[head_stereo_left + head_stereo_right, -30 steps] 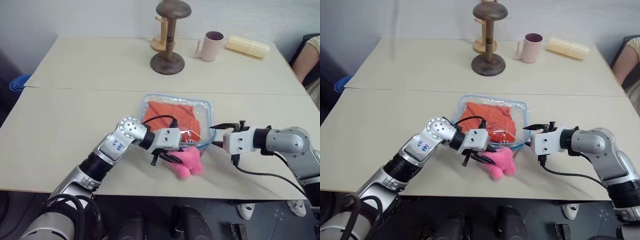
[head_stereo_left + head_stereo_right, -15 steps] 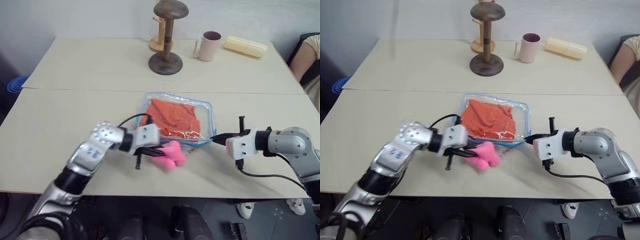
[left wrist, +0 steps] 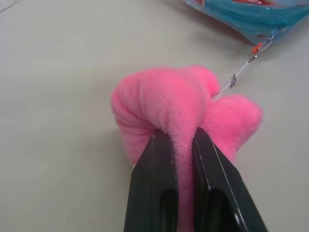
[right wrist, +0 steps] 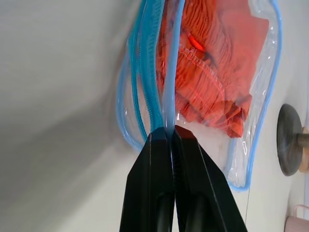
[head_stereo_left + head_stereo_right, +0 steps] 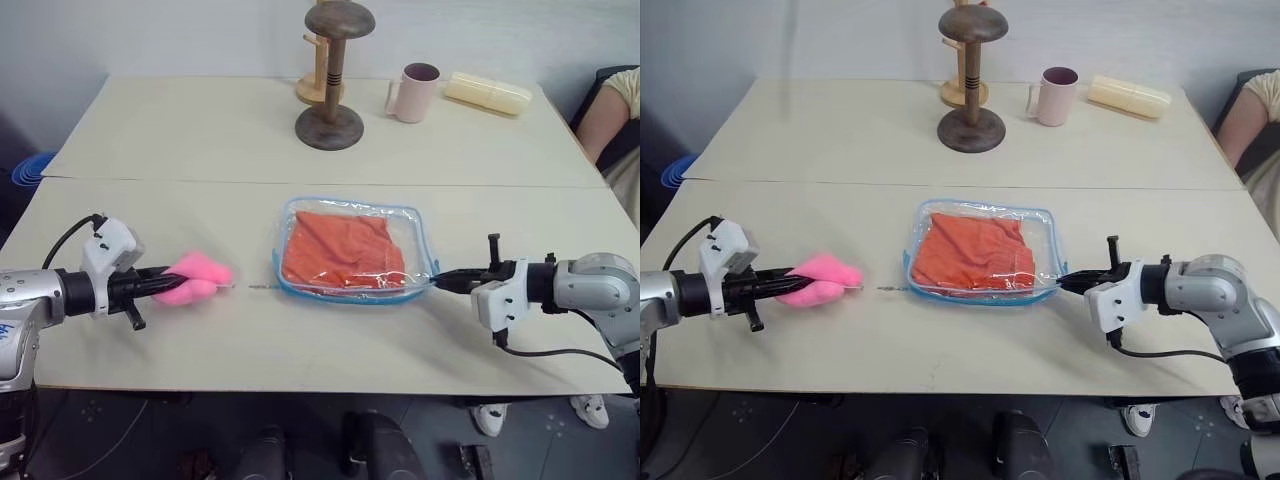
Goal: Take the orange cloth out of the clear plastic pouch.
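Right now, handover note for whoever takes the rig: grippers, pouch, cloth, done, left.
Left gripper: shut on the pink plush, out on the table's left side; a thin chain links it to the pouch's zipper.
Right gripper: shut on the blue edge of the clear plastic pouch.
Orange cloth: inside the pouch, mid-table.
Done: both grips set.
Left: pull the cloth out.

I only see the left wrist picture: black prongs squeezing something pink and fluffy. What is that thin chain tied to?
Observer: It runs to the clear plastic pouch, which the pink plush opens as a zipper pull.
Operator: Anything inside the pouch?
Observer: Yes, the orange cloth lies in it.
Operator: Does anything hold the pouch?
Observer: The right tool is shut on its blue edge, opposite the left tool.
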Controlling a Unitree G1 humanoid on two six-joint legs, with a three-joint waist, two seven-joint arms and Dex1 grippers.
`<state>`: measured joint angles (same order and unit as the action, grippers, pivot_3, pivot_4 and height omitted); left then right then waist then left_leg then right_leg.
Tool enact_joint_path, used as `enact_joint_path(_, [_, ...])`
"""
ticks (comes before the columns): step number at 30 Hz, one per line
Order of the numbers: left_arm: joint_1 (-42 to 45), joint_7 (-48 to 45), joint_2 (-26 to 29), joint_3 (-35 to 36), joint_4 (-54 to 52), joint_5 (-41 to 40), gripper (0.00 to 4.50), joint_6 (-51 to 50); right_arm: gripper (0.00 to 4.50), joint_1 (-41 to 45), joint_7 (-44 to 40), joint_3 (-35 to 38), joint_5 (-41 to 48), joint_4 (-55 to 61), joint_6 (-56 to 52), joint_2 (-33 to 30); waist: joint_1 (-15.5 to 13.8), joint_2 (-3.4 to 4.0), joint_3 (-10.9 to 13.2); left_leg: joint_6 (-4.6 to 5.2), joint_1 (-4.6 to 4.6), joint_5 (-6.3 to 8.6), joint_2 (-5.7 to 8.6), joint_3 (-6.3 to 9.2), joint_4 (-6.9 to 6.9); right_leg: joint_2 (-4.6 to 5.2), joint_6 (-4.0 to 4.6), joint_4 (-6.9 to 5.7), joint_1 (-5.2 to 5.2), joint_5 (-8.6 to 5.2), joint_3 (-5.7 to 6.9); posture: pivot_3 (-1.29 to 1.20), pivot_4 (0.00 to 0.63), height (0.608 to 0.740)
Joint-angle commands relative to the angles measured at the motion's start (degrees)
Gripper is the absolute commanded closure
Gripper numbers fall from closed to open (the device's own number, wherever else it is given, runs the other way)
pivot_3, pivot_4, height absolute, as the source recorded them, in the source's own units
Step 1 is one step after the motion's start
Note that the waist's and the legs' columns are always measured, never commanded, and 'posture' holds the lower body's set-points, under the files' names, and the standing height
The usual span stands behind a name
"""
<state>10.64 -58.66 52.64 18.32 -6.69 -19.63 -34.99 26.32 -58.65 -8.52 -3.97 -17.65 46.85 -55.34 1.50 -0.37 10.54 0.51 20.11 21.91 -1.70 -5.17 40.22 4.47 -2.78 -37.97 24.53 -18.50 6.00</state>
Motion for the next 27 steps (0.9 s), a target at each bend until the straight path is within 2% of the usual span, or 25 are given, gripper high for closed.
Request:
enact_joint_path(1, [0.0,2.1,-0.8,-0.1,-1.3,-0.8,4.50,0.4,4.43,0.9,-0.6,0.1,2.5,-0.2,-1.3,0.6,0.0,0.00,0.0,0.00,0.01,0.00,-0.01,0.01,0.00,-0.01,0.00,0.00,0.00,0.00,0.02,0.00,0.150,0.740])
enact_joint_path(2, [-0.1,2.7,-1.6,-0.8,-1.6,-0.9,4.50,0.1,4.43,0.7,-1.7,-0.1,3.8,0.2,-3.2,0.7,0.1,0.00,0.0,0.00,0.01,0.00,0.00,0.00,-0.01,-0.01,0.00,0.00,0.01,0.00,0.01,0.00,0.150,0.740])
enact_joint_path(3, [-0.3,3.2,-2.4,-1.4,-2.2,-1.2,4.15,-0.1,4.12,0.1,-3.1,-0.2,5.3,0.9,-5.5,0.5,0.1,0.00,0.0,0.00,0.00,0.00,0.00,-0.02,0.00,-0.01,0.00,-0.01,0.01,0.00,0.00,0.00,0.150,0.740])
enact_joint_path(5, [-0.5,3.9,-3.5,-1.8,-3.1,-2.1,3.76,-0.9,4.03,-1.3,-5.4,-0.1,7.7,2.6,-8.5,-0.2,0.0,0.00,0.0,0.00,-0.01,0.00,0.00,-0.02,0.00,0.00,0.00,-0.03,0.00,0.00,-0.01,0.00,0.150,0.740])
enact_joint_path(6, [-0.7,4.4,-3.9,-1.7,-3.3,-2.2,3.47,-1.1,3.82,-2.3,-5.8,0.5,8.4,3.7,-9.7,-0.7,0.0,0.00,0.0,0.00,0.00,0.00,-0.01,0.00,0.00,-0.01,0.00,-0.04,0.00,0.00,0.00,0.00,0.150,0.740])
enact_joint_path(9, [-1.2,4.9,-3.8,-1.1,-2.7,-2.3,2.57,-1.1,2.84,-5.4,-6.4,2.8,10.8,6.8,-13.5,-1.9,0.0,0.00,0.0,0.00,0.00,0.00,-0.02,0.01,0.00,0.00,0.00,-0.03,0.00,0.00,0.01,0.00,0.150,0.740])
enact_joint_path(13, [-2.7,2.2,-0.5,1.3,1.3,-2.3,1.41,1.5,1.57,-17.5,-5.0,11.5,21.9,18.6,-29.7,-4.5,-0.2,0.00,0.0,0.00,0.00,0.00,-0.01,0.02,-0.05,0.01,0.00,-0.02,0.01,0.00,0.01,0.00,0.150,0.740])
enact_joint_path(17, [0.0,-1.1,4.0,1.9,4.8,-2.2,0.14,5.7,0.15,-29.0,0.0,21.1,31.8,30.9,-46.2,-3.6,-0.3,-0.02,0.0,0.00,-0.02,0.00,-0.01,0.02,-0.05,0.00,0.00,0.01,-0.02,0.00,0.01,0.00,0.150,0.740])
enact_joint_path(18, [1.8,-2.8,5.4,1.4,4.7,-2.9,0.03,6.1,0.02,-32.0,0.9,23.1,34.3,34.4,-50.4,-3.5,-0.3,-0.02,0.0,0.00,-0.03,0.00,0.00,0.01,-0.05,0.03,0.00,0.03,-0.02,0.00,0.00,0.00,0.150,0.740])
enact_joint_path(21, [10.1,-8.7,8.5,-3.8,-1.7,-5.4,0.03,7.0,0.02,-39.1,4.7,27.4,44.1,46.4,-62.5,-2.9,-1.0,-0.12,-0.1,-0.01,-0.02,0.00,-0.01,0.05,-0.05,0.00,0.00,0.01,-0.03,0.00,0.02,0.00,0.150,0.740])
enact_joint_path(25, [17.6,-10.2,4.9,-16.7,-8.7,0.5,0.03,14.0,0.02,-39.1,12.1,27.2,53.3,55.8,-72.9,-1.2,-1.5,-0.04,-0.2,0.00,-0.04,0.02,0.07,0.01,-0.07,0.02,-0.01,0.04,-0.07,0.01,-0.04,0.00,0.150,0.740])
enact_joint_path(27, [20.7,-8.9,0.3,-24.0,-9.6,5.5,0.03,18.4,0.02,-38.2,14.9,26.2,54.7,59.2,-75.6,-0.7,-1.5,-0.01,-0.2,0.00,-0.05,0.02,0.10,-0.01,-0.09,-0.01,-0.01,0.04,-0.07,0.01,-0.03,0.00,0.150,0.740])
